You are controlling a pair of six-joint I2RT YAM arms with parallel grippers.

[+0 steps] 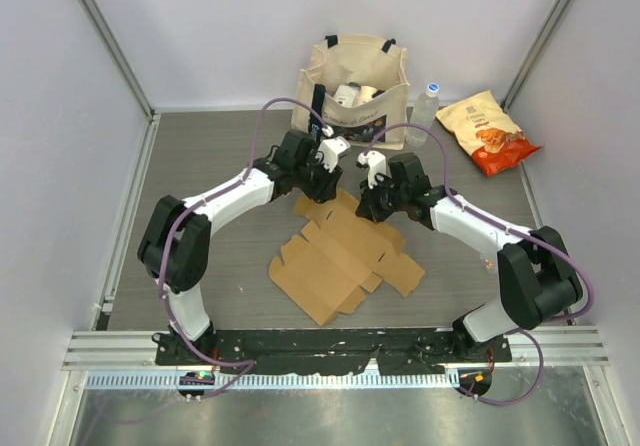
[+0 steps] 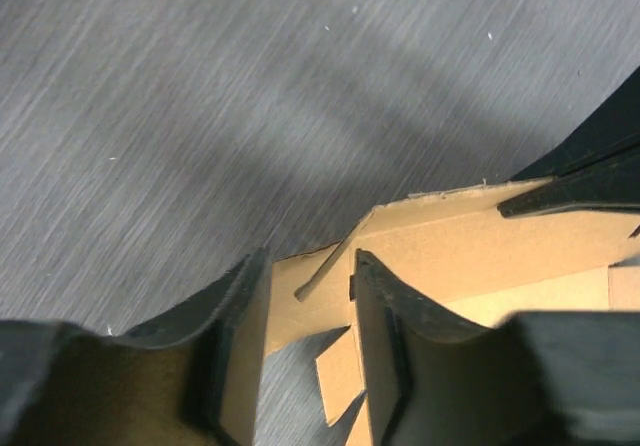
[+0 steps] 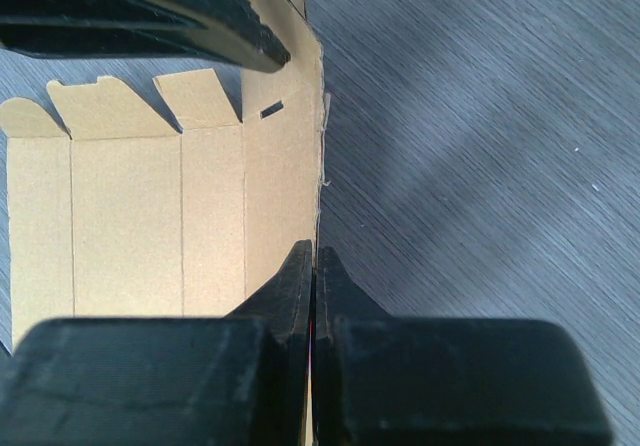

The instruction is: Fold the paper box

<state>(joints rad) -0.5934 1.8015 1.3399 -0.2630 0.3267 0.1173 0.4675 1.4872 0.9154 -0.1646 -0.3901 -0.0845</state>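
Box: the brown paper box (image 1: 340, 261) lies unfolded in the middle of the tabletop (image 1: 220, 146). Its near panels are flat and its far edge is tilted up between my two arms.
Right pincer: the right pincer (image 3: 313, 251) is pressed together on the box's far edge. I judge this thin pinch anchors the sheet so it cannot slide.
Left pincer: the left pincer (image 2: 310, 266) is spread, straddling an upturned flap at the far-left corner without clamping it. I reckon it is placed to turn that flap along its crease.
Stage: early, by my reading; no wall stands yet.
Background: a tote bag (image 1: 355, 81), a bottle (image 1: 426, 111) and a snack packet (image 1: 488, 131) sit at the far side, well apart from the work.
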